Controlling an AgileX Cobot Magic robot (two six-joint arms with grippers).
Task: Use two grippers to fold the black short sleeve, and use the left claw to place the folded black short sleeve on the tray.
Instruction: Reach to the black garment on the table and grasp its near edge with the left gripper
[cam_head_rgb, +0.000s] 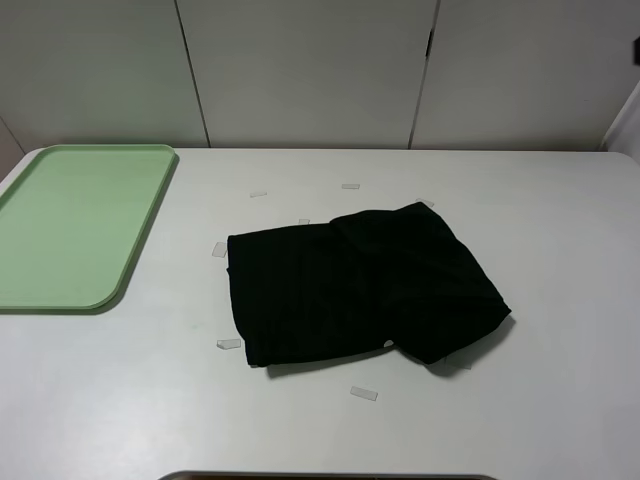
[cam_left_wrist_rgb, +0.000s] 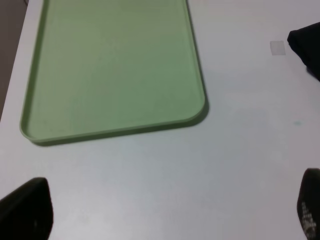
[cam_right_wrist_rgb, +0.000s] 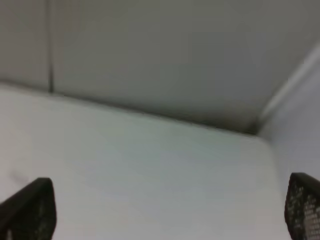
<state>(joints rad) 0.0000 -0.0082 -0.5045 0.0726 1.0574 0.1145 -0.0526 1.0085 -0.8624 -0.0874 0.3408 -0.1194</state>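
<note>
The black short sleeve (cam_head_rgb: 360, 285) lies partly folded and rumpled in the middle of the white table; one corner of it (cam_left_wrist_rgb: 306, 44) shows in the left wrist view. The pale green tray (cam_head_rgb: 75, 225) sits at the table's left edge, with nothing on it, and fills much of the left wrist view (cam_left_wrist_rgb: 115, 70). My left gripper (cam_left_wrist_rgb: 170, 212) is open above bare table near the tray's corner, its fingertips (cam_left_wrist_rgb: 25, 210) wide apart. My right gripper (cam_right_wrist_rgb: 170, 212) is open over bare table, facing the back wall, holding nothing. Only a small bit of my right arm shows in the exterior high view, at its upper right edge.
Several small clear tape marks (cam_head_rgb: 363, 393) lie on the table around the shirt. White wall panels (cam_head_rgb: 310, 70) stand behind the table. The table's far right corner (cam_right_wrist_rgb: 260, 140) shows in the right wrist view.
</note>
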